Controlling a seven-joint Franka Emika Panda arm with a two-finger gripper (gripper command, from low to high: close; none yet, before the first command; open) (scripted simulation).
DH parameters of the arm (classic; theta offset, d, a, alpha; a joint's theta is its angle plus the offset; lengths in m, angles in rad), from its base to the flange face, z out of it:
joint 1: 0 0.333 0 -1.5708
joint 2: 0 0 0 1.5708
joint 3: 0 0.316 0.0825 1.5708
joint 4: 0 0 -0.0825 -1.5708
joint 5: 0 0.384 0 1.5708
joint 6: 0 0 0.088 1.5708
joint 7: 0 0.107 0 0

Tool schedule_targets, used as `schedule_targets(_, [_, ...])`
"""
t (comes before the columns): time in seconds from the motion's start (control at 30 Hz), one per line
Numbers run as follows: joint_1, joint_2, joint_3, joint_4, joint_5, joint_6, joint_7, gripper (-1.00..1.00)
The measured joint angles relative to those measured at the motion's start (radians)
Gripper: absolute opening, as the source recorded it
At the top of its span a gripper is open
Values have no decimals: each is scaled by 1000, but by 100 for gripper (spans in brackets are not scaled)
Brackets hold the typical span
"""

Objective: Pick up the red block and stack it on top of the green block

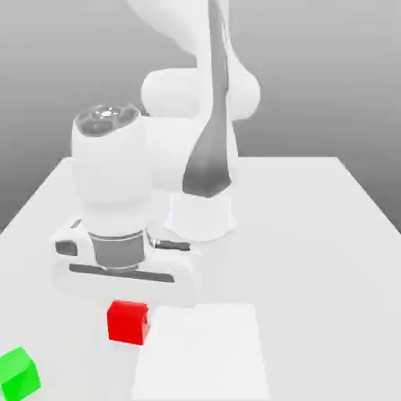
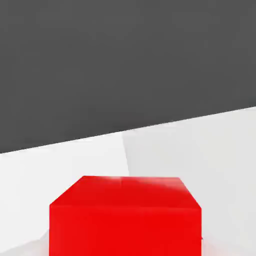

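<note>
1. This is a simulated test bench, not a lived-in room: every surface is flat, clean and textureless.
2. A plain white table [image 1: 313,235] stands against a bare grey backdrop that fades from light to dark.
3. A smooth white robot arm [image 1: 196,117] rises from the table's middle, with no cables or clutter about it.
4. The things on the table are plain coloured cubes, the red block [image 1: 128,321] and the green block [image 1: 17,374], with matte, unmarked faces.
</note>
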Motion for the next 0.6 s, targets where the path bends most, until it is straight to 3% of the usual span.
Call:
schedule_targets(0.13, [-86,86,-79,141,50,-62,61,-100])
schedule_targets(0.27, [-136,220,-53,178,123,28,30,-100])
schedule_targets(0.3, [-142,239,-47,181,133,44,24,100])
schedule_targets(0.5, [-145,249,-44,182,137,52,21,100])
schedule_targets(0.6, [-126,180,-70,178,99,-10,49,100])
